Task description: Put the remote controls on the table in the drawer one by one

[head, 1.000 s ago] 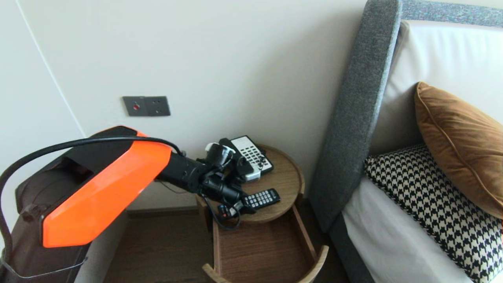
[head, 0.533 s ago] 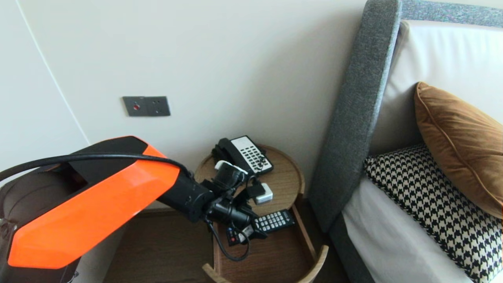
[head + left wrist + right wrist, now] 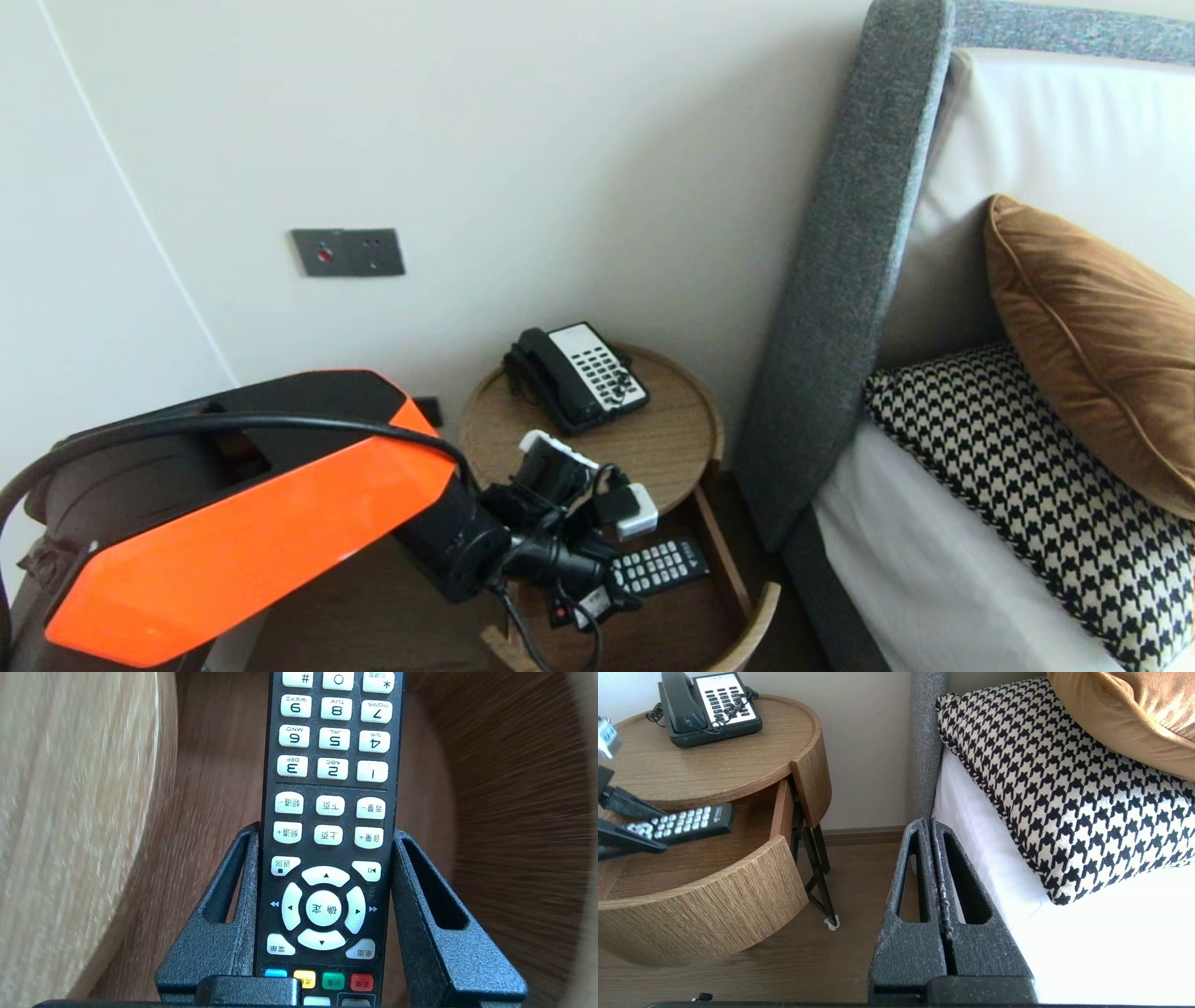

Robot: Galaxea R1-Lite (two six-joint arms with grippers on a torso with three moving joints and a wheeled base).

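One remote [image 3: 329,788] gripped by its sides in left gripper [image 3: 324,833], long axis straight ahead of fingers [image 3: 224,905], over drawer [image 3: 681,625]; right gripper [image 3: 931,823] closed, empty, beside bed [image 3: 1087,961].

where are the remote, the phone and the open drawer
remote control [image 3: 659,566], head view, on its keypad
telephone [image 3: 599,370], head view, on its keypad
open drawer [image 3: 705,912], right wrist view, on its curved front panel

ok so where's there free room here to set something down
The open drawer floor is bare beneath the remote that the left gripper holds over it. The round tabletop is free in front of the telephone; its back by the wall holds only the telephone. The right gripper is parked by the bed.
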